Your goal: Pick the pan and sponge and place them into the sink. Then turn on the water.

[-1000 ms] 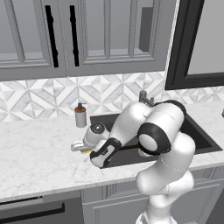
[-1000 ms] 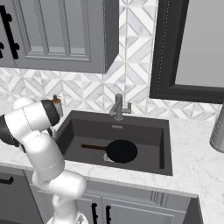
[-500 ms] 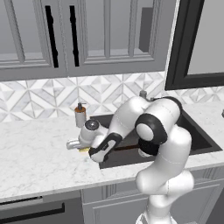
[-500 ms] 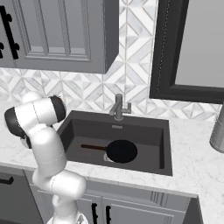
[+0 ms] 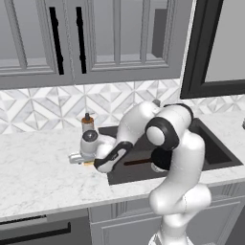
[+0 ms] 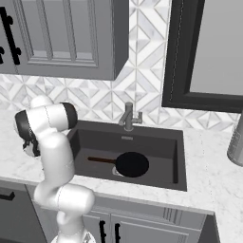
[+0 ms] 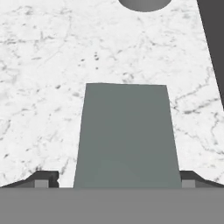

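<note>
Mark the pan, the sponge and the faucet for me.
pan (image 6: pixel 132 164), right base view, middle of the black disc.
sponge (image 7: pixel 127 135), hand view, grey-green top face.
faucet (image 6: pixel 128 116), right base view, upright grey stem.

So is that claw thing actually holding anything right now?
Nothing yet: the gripper is open, its fingertips either side of the sponge on the counter.
</note>
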